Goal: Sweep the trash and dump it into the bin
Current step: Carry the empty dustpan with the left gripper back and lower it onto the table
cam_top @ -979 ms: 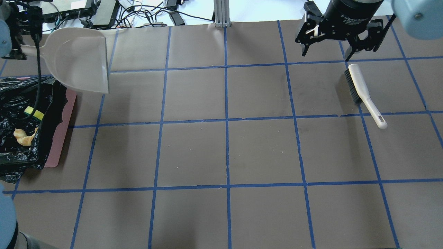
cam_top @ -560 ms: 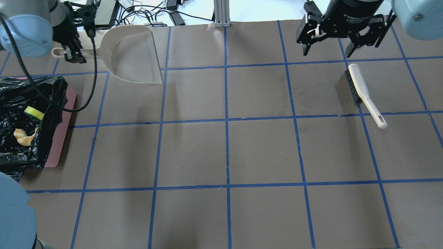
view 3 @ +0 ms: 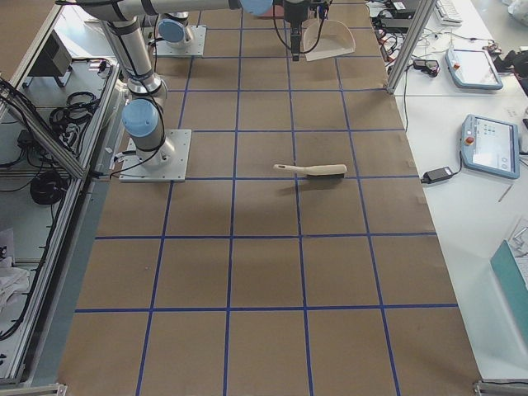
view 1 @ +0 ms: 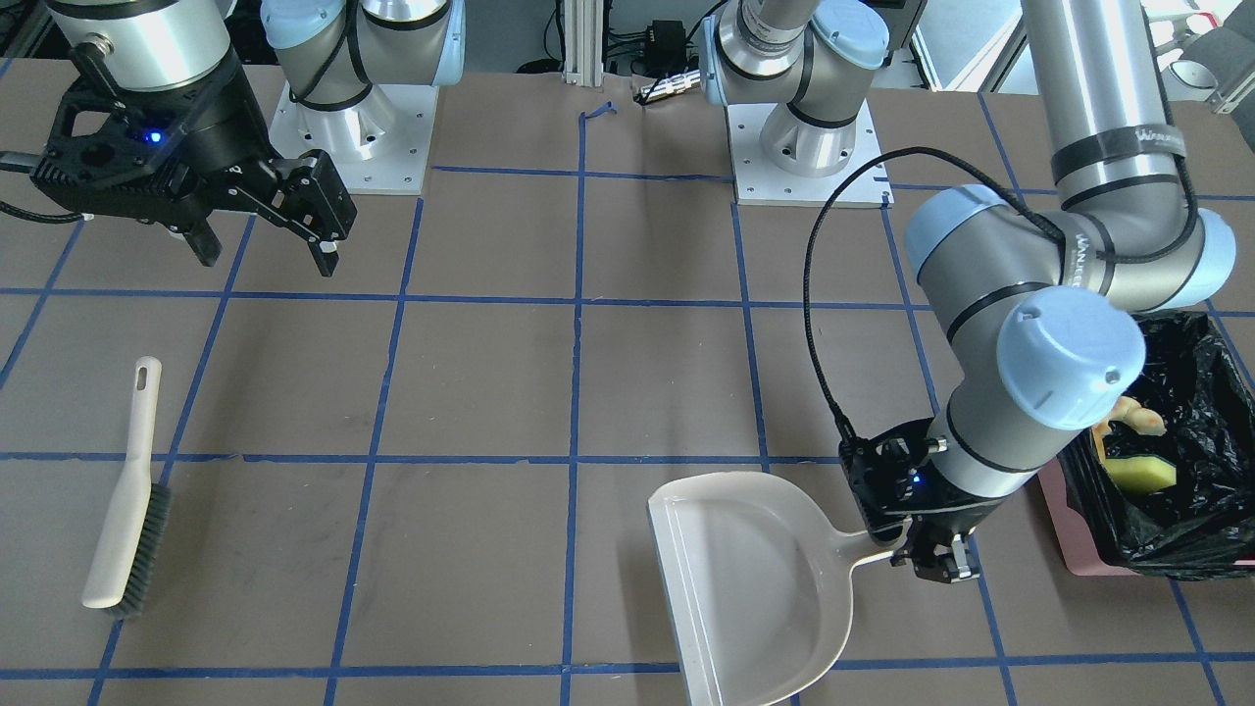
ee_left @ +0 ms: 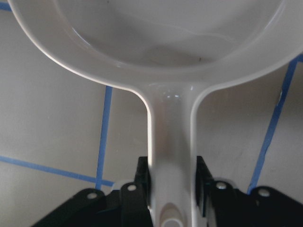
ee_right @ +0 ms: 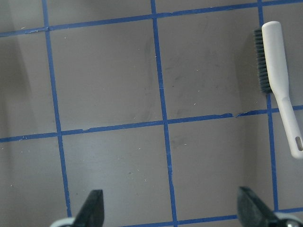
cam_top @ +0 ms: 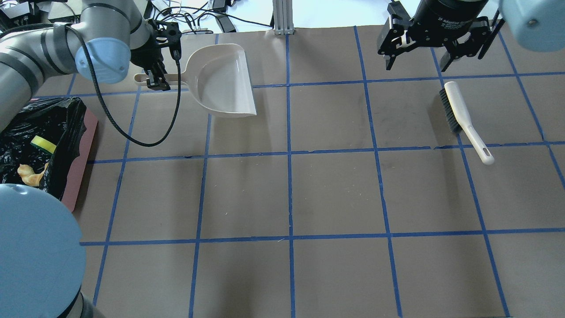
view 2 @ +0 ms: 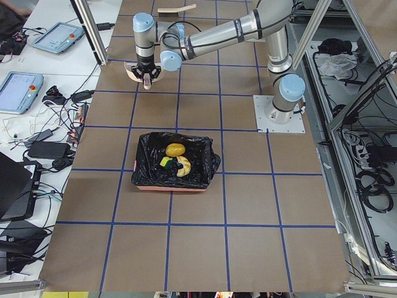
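With the potato (view 2: 175, 149), crescent slice (view 2: 183, 166) and sponge (cam_top: 43, 144) lying in the black-lined bin (cam_top: 81, 163), we should lower the empty dustpan (cam_top: 223, 81) level onto the worktop (cam_top: 335, 194) before loosening the left tool (cam_top: 156, 82) clenched on its handle (ee_left: 171, 142), while our right tool (cam_top: 416, 68) hangs spread wide beside the brush (cam_top: 459, 112).

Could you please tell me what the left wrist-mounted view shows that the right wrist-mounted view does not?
Only the left wrist-mounted view shows the dustpan, its handle clamped in the shut left gripper; the visible part of its pan is empty. Only the right wrist-mounted view shows the brush, lying on the table apart from the open right gripper. Both show the brown table with its blue tape grid.
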